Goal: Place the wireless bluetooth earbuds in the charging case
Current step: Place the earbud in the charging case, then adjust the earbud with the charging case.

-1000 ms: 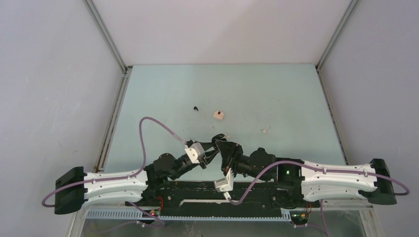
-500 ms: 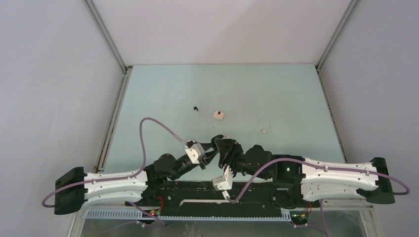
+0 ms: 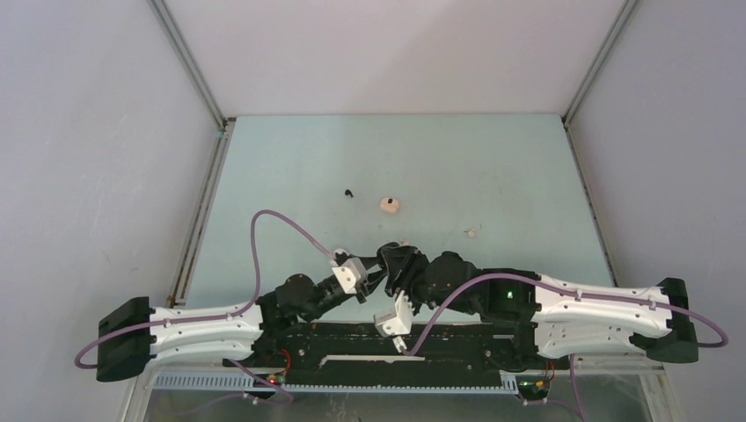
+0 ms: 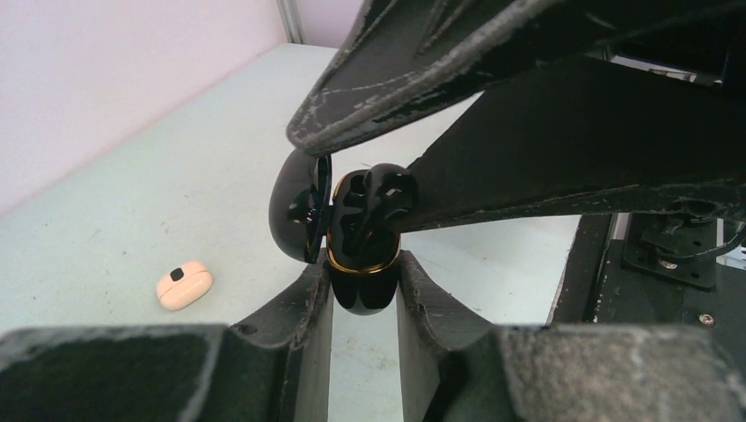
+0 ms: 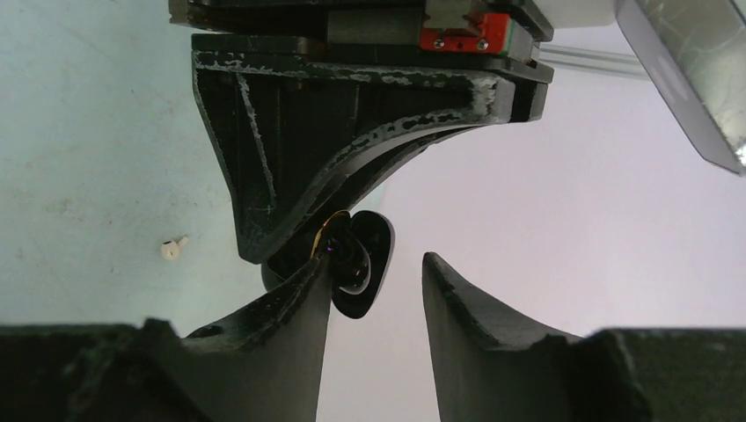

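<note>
My left gripper (image 4: 363, 271) is shut on an open black charging case (image 4: 362, 286) with a gold rim, held upright above the table; its lid (image 4: 295, 207) hangs open to the left. A black earbud (image 4: 374, 200) sits in the case's mouth. My right gripper (image 5: 376, 280) is open, its fingers (image 4: 528, 167) reaching over the case, one fingertip against the bud. The case lid (image 5: 362, 255) lies beside its left finger. Both grippers meet in the top view (image 3: 390, 262). A white earbud (image 3: 472, 232) and a tiny black earbud (image 3: 350, 192) lie on the table.
A beige-pink pebble case (image 3: 390, 205) lies on the pale green table (image 3: 493, 167), also in the left wrist view (image 4: 184, 285). The white earbud shows in the right wrist view (image 5: 173, 248). Grey walls enclose the table on three sides.
My right arm has opened its gripper wider at the case held by the left gripper; its wrist has turned a little. The left arm has hardly moved.
</note>
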